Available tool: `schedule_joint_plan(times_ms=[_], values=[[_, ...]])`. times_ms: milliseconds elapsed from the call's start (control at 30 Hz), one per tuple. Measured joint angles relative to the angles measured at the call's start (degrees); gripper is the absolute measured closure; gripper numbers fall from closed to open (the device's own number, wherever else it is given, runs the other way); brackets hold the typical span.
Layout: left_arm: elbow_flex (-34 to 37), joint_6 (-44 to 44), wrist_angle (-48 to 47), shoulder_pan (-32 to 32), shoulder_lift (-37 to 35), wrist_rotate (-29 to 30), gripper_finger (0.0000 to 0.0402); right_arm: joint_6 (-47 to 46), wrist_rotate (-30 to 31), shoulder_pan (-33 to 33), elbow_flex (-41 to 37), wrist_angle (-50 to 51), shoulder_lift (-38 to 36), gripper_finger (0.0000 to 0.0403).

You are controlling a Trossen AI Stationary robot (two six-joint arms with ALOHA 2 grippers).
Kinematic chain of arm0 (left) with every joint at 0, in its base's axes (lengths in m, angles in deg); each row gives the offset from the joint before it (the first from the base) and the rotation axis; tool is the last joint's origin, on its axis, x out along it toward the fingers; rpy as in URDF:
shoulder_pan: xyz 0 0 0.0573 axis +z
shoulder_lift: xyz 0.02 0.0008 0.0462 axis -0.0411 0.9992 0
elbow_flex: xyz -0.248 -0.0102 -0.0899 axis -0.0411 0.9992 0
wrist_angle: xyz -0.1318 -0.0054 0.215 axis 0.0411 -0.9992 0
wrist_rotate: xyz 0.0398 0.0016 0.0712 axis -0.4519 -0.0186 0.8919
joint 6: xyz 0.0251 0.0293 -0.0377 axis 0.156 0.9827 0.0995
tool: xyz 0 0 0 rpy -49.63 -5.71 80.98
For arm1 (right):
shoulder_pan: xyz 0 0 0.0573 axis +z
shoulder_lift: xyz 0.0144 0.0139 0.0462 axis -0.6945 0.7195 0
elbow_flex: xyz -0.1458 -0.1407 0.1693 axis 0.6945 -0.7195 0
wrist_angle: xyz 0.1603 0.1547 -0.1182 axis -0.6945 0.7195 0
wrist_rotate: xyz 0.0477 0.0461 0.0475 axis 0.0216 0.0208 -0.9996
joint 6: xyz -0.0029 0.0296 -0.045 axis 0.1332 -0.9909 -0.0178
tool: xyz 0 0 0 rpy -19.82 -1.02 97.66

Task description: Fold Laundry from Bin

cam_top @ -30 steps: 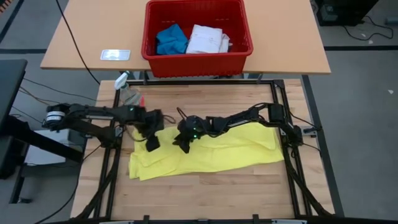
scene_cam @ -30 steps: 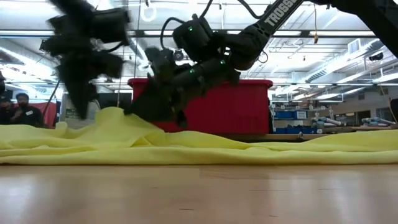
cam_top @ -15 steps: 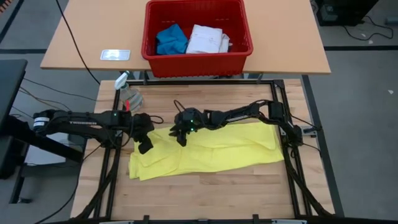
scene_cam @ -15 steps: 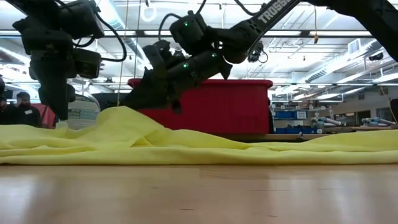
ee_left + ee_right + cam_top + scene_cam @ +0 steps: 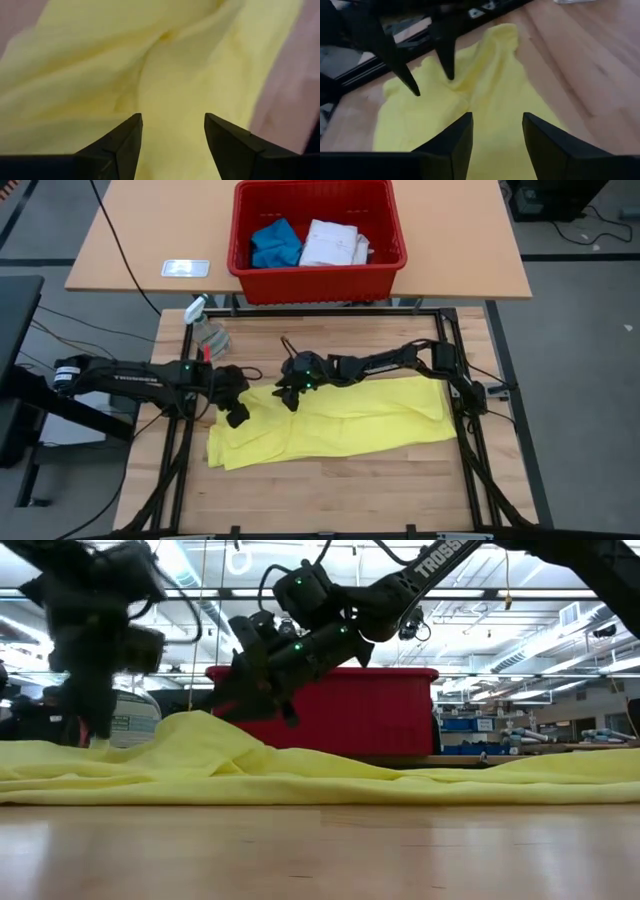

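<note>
Right hand withdrawn toward shirt's far edge; left hand, right hand spread, seemingly above yellow T-shirt.

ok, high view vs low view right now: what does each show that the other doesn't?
High only: inside the red bin, a blue piece and a white shirt; the full outline of the yellow T-shirt on the table; a spray bottle.

Low only: the shirt's raised fold below the right gripper, and the room behind with people at the far left.

Both: left gripper and right gripper, jaws open, over the shirt's left end, holding nothing; the bin.
</note>
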State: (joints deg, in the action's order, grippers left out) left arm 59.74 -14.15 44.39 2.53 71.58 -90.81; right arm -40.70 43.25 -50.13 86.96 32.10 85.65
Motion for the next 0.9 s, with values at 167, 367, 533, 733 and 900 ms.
schedule_joint_plan(times_ms=[167, 367, 533, 733, 900], values=[[-4.2, 1.9, -0.2, 0.2, 0.0, 4.4, 0.0182, 3.8, -4.1, 0.2, 6.3, 11.2, 0.0, 0.0232], [-5.6, 4.7, 1.2, -0.3, 0.0, 5.8, 0.0182, 7.0, -1.2, -1.9, 12.3, 17.0, -0.1, 0.0233], [-5.6, 5.7, 4.1, -0.6, 0.5, 6.9, 0.0182, 7.2, -0.6, -2.8, 12.3, 17.0, 0.5, 0.0233], [-5.6, 1.9, -7.3, 1.3, -3.4, 4.8, 0.0212, 8.2, -4.5, -2.7, 22.1, 26.4, 6.6, 0.0234], [-4.0, 1.1, -9.1, -0.8, -10.9, 4.8, 0.0240, 8.9, -4.4, -2.4, 29.6, 36.0, 10.5, 0.0234]])
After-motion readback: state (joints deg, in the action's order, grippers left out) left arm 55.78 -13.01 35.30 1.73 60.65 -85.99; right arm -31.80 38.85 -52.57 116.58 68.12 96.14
